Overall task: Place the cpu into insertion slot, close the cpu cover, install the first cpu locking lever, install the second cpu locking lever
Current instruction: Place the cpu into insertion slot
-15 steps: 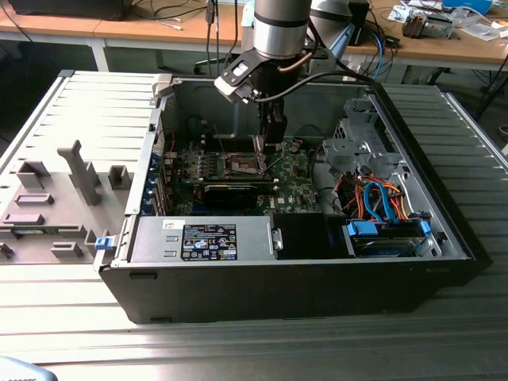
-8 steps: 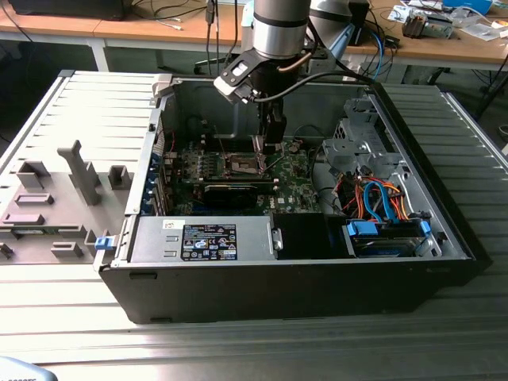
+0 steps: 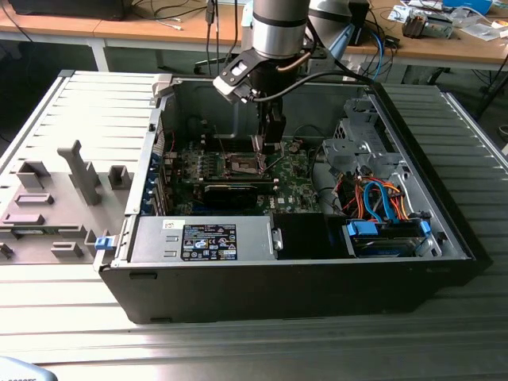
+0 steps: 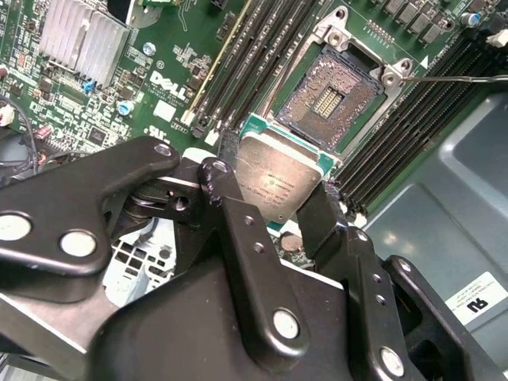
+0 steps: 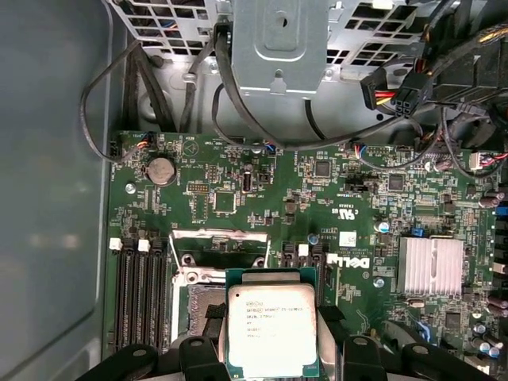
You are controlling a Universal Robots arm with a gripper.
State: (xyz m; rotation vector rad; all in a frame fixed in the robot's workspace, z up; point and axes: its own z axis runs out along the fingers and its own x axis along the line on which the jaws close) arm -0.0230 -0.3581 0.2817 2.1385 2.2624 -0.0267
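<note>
Gripper [image 5: 274, 353] holds cpu [image 5: 272, 329] — above green motherboard [image 5: 238, 198].

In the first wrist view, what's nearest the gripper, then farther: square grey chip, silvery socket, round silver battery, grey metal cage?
1. cpu, held in the gripper.
2. insertion slot, close beside it.
3. round battery, across the green board.
4. metal cage, beyond the board.

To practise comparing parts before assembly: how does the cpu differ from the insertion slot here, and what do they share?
The cpu has a solid pale metallic face; the insertion slot has a dark, pin-filled centre inside a silvery rim. The cpu is held in the claw above the green board; the insertion slot sits fixed on it, empty. Both are square and of like size.
</note>
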